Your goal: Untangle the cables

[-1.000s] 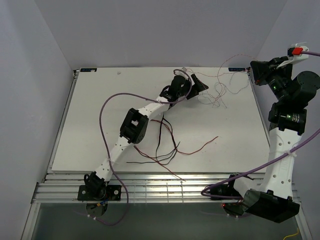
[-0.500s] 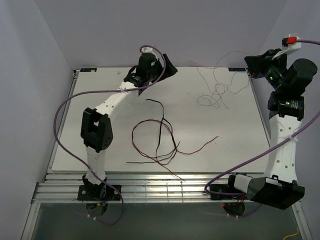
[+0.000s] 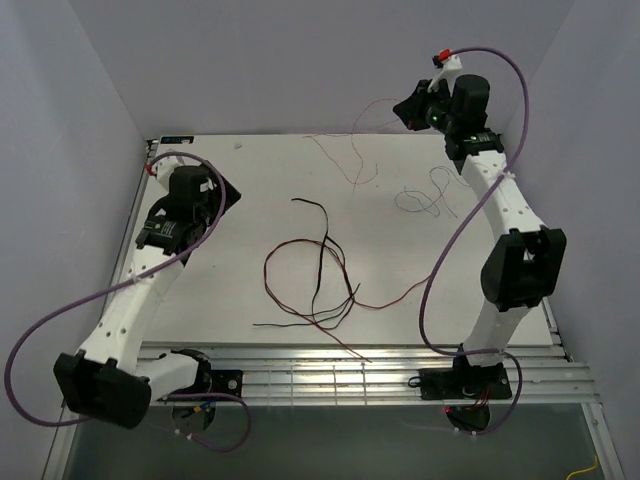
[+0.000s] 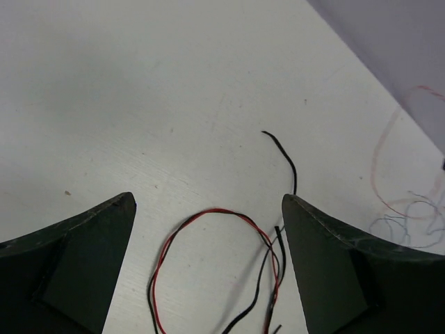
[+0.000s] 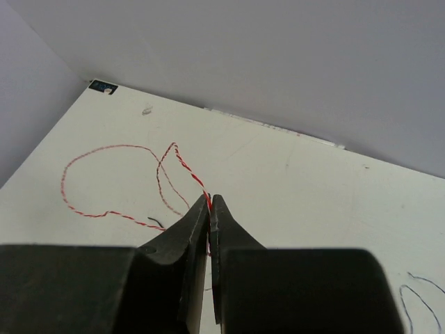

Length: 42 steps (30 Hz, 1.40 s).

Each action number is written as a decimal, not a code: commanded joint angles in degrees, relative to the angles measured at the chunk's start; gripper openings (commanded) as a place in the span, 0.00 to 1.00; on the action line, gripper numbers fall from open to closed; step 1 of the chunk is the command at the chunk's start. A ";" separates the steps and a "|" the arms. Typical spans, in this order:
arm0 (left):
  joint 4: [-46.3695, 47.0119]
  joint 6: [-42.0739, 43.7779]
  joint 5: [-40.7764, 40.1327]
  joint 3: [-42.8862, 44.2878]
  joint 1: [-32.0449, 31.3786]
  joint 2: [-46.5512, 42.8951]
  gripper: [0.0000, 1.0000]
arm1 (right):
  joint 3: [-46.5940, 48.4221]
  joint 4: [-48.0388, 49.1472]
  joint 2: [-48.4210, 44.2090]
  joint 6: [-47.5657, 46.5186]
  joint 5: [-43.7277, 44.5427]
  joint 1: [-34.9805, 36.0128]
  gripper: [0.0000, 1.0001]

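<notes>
A tangle of dark red and black cables (image 3: 322,285) lies mid-table; its red-black loop (image 4: 215,210) and a loose black end (image 4: 286,157) show in the left wrist view. My left gripper (image 3: 228,195) is open and empty at the left side, hovering to the left of and behind the loop (image 4: 207,202). My right gripper (image 3: 405,108) is raised at the back, shut on a thin red-and-white twisted cable (image 5: 185,164) at its tips (image 5: 210,202). That cable (image 3: 345,160) trails down onto the table. A pale bluish cable (image 3: 425,196) lies curled alone at the back right.
Purple arm cables (image 3: 60,310) loop off both arms. The white table (image 3: 200,290) has a slatted metal front edge (image 3: 330,375). Grey walls stand close on the left, back and right. A small black marker (image 5: 103,86) sits at the table's far corner.
My left arm has swung from the back middle to the left side. My right arm has swung left along the back, pulling the red-white cable away from the pale bluish one.
</notes>
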 commanded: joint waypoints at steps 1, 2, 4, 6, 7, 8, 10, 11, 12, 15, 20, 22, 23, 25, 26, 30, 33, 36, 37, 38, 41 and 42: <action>-3.92 -2.41 -4.76 -1.81 -0.49 -8.35 0.98 | 9.72 5.85 9.97 2.29 4.15 3.12 0.08; -4.54 -2.68 -4.86 -2.33 -0.40 -10.19 0.98 | 12.36 4.97 12.61 2.46 4.68 3.65 0.08; -6.03 -3.12 -5.03 -2.43 -0.31 -11.08 0.98 | 19.66 4.00 20.08 2.38 5.82 5.66 0.08; -7.17 -3.39 -4.95 -2.25 -0.22 -11.00 0.98 | 24.58 2.42 26.83 2.03 7.66 7.16 0.08; -7.35 -3.48 -5.03 -2.25 -0.22 -10.74 0.98 | 28.35 2.50 28.96 1.94 8.54 8.47 0.08; -7.61 -4.61 -6.25 -2.43 -0.13 -10.47 0.98 | 29.69 2.50 30.64 2.64 9.51 9.10 0.08; -7.71 -5.41 -6.27 -2.78 -0.13 -9.07 0.98 | 31.28 4.34 34.69 3.34 12.40 10.42 0.11; -7.36 -5.50 -5.57 -2.69 -0.05 -8.45 0.98 | 31.81 5.22 35.65 3.78 13.37 10.60 0.11; -6.57 -5.59 -3.56 -2.52 -0.13 -7.75 0.98 | 32.25 6.45 37.40 4.74 15.04 11.03 0.12; -3.94 -5.15 1.36 -2.43 -0.05 -5.12 0.98 | 33.48 7.07 39.79 6.41 14.36 11.65 0.18; -2.52 -3.74 7.00 -1.99 -0.05 -0.89 0.98 | 29.55 3.30 38.75 6.16 13.21 12.71 0.24; -2.52 -3.13 9.02 -1.90 -0.13 -0.10 0.98 | 25.51 3.38 36.64 7.30 13.91 12.71 0.24; -2.35 -2.86 9.72 -1.90 -0.05 0.34 0.98 | 21.05 3.99 34.28 7.47 14.26 12.71 0.29; -1.82 -1.64 12.61 -1.90 -0.05 0.69 0.98 | 18.46 3.74 32.42 7.30 16.28 12.71 0.36; -0.95 -0.59 14.11 -1.99 -0.05 1.13 0.98 | 17.93 3.21 31.19 6.95 16.98 12.71 0.47; -0.23 4.51 24.39 -1.11 -0.39 5.08 0.98 | 17.67 -0.48 27.85 6.60 17.87 12.18 0.73; -0.32 6.01 30.03 -0.32 -3.54 9.46 0.98 | 13.29 -0.84 22.76 5.99 18.04 12.00 0.90; -0.32 6.98 28.81 0.99 -9.51 13.07 0.98 | 8.01 -0.75 15.56 3.53 18.91 11.92 0.90; -0.24 7.07 28.63 1.35 -10.67 13.96 0.98 | 3.90 -0.84 13.45 2.83 19.27 11.92 0.90; 0.11 7.16 28.63 1.61 -11.72 14.66 0.98 | 1.60 -0.75 9.16 2.12 19.53 11.83 0.90; 1.25 7.42 29.59 2.14 -14.89 17.74 0.98 | -7.72 -0.31 0.64 -0.08 20.85 11.30 0.90; 1.35 7.68 29.77 2.32 -16.03 18.53 0.98 | -9.83 -0.22 -1.23 -0.52 21.72 11.04 0.90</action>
